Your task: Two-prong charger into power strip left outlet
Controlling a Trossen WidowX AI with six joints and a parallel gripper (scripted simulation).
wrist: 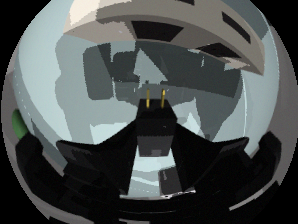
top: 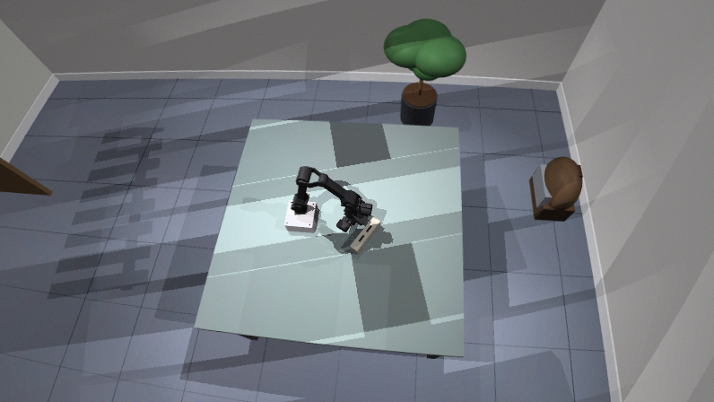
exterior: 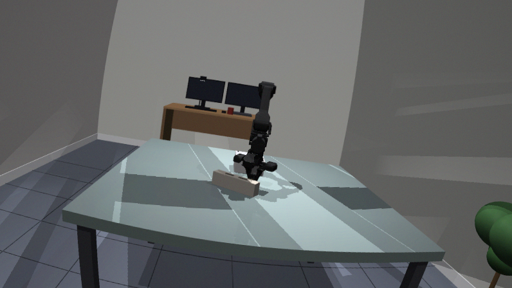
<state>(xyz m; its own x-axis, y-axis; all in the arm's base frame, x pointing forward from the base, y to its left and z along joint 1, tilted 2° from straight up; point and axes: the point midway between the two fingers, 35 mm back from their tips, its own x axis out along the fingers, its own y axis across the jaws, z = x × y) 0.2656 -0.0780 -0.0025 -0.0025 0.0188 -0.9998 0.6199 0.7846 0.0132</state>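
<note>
The power strip point(top: 355, 247) point(exterior: 234, 184) point(wrist: 200, 22) is a long beige block on the table, set diagonally in the top view, with dark openings on its top. The wrist view also shows dark patches on its near side. My gripper point(exterior: 253, 178) point(wrist: 153, 121) is shut on the black charger point(wrist: 156, 112), at the strip's right end in the exterior view. In the wrist view two gold prongs point(wrist: 148, 98) point(wrist: 163, 98) stick out of the charger, side by side, towards the strip, with a visible gap before it. The top and exterior views do not show the charger clearly.
The arm's white base point(top: 300, 222) stands on the pale green table point(top: 279, 304) point(exterior: 179, 222). Shadows of the arm fall around the strip. A potted plant point(top: 424, 49) and a brown chair-like object point(top: 561, 182) stand on the floor. A desk with monitors point(exterior: 205, 89) is at the back.
</note>
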